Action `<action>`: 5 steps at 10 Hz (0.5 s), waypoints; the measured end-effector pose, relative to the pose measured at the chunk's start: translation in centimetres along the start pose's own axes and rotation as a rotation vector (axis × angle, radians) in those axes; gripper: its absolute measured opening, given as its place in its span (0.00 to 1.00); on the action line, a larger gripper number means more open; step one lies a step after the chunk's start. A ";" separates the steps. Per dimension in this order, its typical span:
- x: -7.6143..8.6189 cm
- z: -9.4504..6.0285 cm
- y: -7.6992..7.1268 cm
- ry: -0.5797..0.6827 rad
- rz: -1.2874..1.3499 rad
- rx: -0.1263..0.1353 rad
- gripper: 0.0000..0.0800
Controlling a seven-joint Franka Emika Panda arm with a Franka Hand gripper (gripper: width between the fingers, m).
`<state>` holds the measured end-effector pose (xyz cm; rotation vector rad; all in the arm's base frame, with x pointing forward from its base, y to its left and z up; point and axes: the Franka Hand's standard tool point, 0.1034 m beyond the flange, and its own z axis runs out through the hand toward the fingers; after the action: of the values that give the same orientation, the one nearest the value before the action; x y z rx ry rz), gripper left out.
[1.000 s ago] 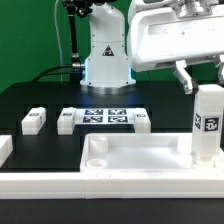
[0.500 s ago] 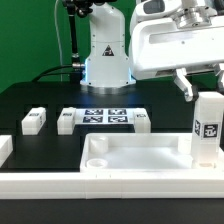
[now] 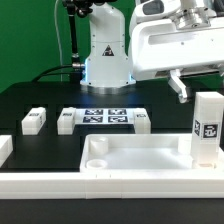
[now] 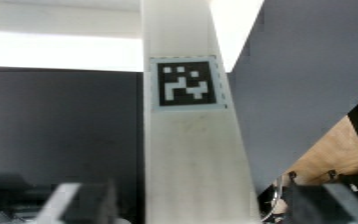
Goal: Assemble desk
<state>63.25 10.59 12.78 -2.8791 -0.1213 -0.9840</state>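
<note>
- Gripper point(image 3: 190, 88): hangs over the right side of the scene, directly above the upright leg. One finger point(image 3: 180, 86) shows, angled down just left of the leg's top, with a dark gap between the two. The other finger is out of view from outside, but the pincer is partly open.
- Upright leg point(image 3: 207, 128): a square white post standing vertical at the right end of the desk top, its black-and-white tag facing the near side. In the wrist view the same leg point(image 4: 185, 120) fills the centre of the picture, tag in plain sight.
- Desk top point(image 3: 140, 166): a white tray with a raised rim, lying open side up on the near part of the table, with a round hollow in its left end. How the leg is seated in it cannot be told.
- Loose legs, lying flat farther back: left leg point(image 3: 33, 121), second leg point(image 3: 68, 121) and right leg point(image 3: 141, 121).
- Marker board point(image 3: 105, 117): flat between the second leg and the right leg, just beside both.
- Border rail point(image 3: 100, 186): a long white rail along the near edge.
- Table point(image 3: 50, 100): black surface.
</note>
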 end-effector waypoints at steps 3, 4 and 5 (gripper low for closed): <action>0.0 0.0 0.0 0.000 0.000 0.000 0.80; 0.0 0.0 0.0 0.000 0.000 0.000 0.80; 0.0 0.0 0.0 0.000 0.000 0.000 0.81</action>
<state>63.24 10.59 12.76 -2.8793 -0.1215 -0.9836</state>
